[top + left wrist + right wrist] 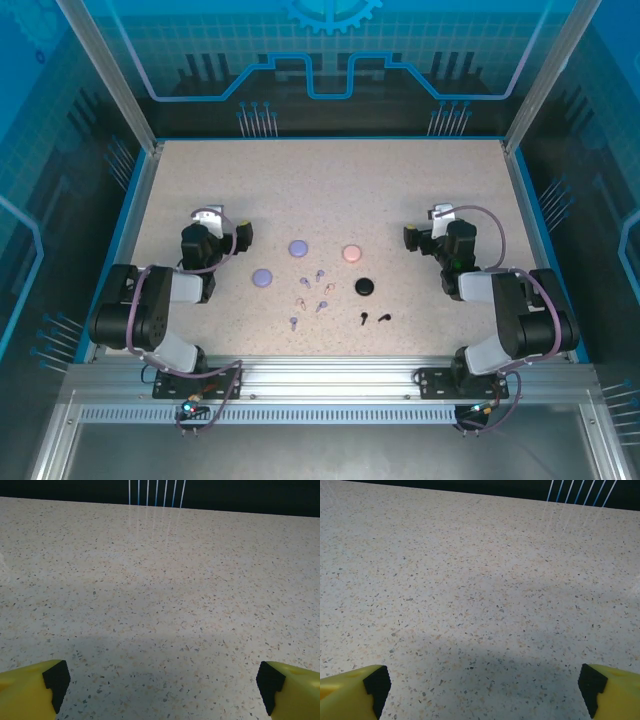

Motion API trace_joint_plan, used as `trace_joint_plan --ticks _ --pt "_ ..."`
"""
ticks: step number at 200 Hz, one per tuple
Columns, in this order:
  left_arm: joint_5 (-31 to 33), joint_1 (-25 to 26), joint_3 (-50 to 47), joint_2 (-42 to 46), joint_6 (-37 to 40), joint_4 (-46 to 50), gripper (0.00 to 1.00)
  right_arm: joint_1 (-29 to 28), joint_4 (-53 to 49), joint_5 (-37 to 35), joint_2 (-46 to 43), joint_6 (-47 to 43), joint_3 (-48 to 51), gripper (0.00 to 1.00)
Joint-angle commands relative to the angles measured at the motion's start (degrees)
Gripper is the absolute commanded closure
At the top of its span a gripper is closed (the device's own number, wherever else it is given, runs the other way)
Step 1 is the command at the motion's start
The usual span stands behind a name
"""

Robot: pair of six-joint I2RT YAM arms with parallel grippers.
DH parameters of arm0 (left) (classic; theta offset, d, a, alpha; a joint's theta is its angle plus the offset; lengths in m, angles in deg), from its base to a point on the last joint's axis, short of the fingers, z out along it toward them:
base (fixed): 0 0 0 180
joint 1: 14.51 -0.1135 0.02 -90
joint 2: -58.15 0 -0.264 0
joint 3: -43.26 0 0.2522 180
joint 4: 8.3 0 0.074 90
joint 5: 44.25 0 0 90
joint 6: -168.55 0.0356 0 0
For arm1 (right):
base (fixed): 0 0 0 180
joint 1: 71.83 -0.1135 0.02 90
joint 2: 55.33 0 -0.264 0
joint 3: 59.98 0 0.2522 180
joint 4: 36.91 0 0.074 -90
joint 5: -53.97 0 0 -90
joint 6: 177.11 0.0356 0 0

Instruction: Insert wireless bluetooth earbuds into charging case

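The earbuds (322,306) are all lying loose on the desk (400,180), scattered in a little cluster near the middle, a bit toward the near edge. A few of them are lavender, the pink earbuds (330,286) sit in among those, and the two black earbuds (384,317) lie side by side off to the right of the bunch, nearest the arms. None of them is in a case.

The cases ring the cluster on its far side. There are two lavender cases (298,247), one further left and closer in, then the pink case (351,253), and the black case (364,288) just above the black buds. From overhead they're just flat round discs, too small to tell if any lid is up.

Both arms are folded back at the sides, well apart from the earbuds. The left pincer (207,215) is out at the left and the right pincer (440,213) at the right. In the wrist views, the left pincer (163,680) and right pincer (484,684) are both spread wide, with nothing between the black pads (56,677), just bare speckled desk.
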Motion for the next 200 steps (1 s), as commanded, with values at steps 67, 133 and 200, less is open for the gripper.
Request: trace_joint_plan --ticks 67,133,200 --pt "0.0 -0.2 0.8 0.0 -0.1 -0.1 0.01 0.9 0.2 0.6 0.2 -0.5 -1.2 0.0" --pt "0.0 -0.2 0.8 0.0 -0.2 0.0 0.01 0.9 0.2 0.8 0.2 -0.4 -1.2 0.0" --pt "2.3 -0.3 0.1 0.1 -1.0 -1.3 0.01 1.1 -3.9 -2.5 -2.1 1.2 -2.7 0.0"
